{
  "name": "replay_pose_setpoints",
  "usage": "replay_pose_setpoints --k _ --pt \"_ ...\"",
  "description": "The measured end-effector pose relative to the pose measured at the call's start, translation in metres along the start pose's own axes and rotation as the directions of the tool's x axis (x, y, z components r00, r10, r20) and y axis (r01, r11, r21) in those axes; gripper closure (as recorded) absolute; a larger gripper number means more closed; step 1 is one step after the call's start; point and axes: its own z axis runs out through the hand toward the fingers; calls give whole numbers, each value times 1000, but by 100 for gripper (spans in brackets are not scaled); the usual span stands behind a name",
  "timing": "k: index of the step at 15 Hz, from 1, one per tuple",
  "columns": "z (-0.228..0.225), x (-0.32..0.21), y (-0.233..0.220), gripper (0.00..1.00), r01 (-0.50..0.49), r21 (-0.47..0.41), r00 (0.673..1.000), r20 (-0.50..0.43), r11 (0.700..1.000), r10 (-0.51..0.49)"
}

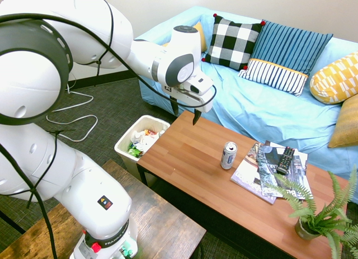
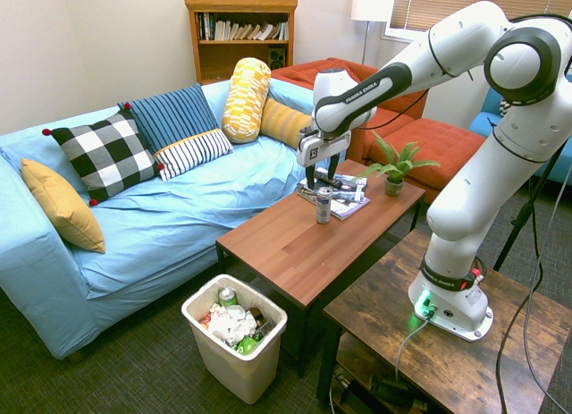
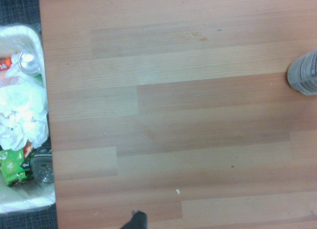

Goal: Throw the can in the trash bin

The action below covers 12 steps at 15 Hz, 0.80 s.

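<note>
While a sofa (image 1: 263, 111) draped in smooth light-blue cloth fills the background, a long wooden table (image 1: 190, 164) with reddish plank-grain laminate stands before it. White, glossy and rounded, the arm (image 2: 420, 65) reaches over the table. Just beside the table's end sits the bin (image 2: 234, 365), a low off-white plastic rectangle with a rounded rim, holding crumpled white paper and green and red litter. Flat, glossy magazines (image 1: 263, 169) lie on the tabletop, touching a black remote (image 1: 286, 159). Near them the can (image 1: 229, 155), a small silver cylinder with dark print and a shiny top, stands upright on the wood. Pointing straight down, the gripper (image 1: 186, 114) hangs above the bare tabletop, apart from the can, its dark fingers spread wide and holding nothing.
</note>
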Motion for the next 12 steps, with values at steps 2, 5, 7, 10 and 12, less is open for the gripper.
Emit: replay_pose_setpoints --k 2,5,7,10,12 --pt "0 2 -1 0 -3 3 1000 -5 1000 3" --pt "7 22 3 0 -69 13 996 -48 998 70" --pt "18 46 10 0 -142 5 987 -81 990 142" --pt "35 85 20 0 -244 -2 963 -117 970 242" --pt "51 107 24 0 -304 -3 944 -134 953 301"
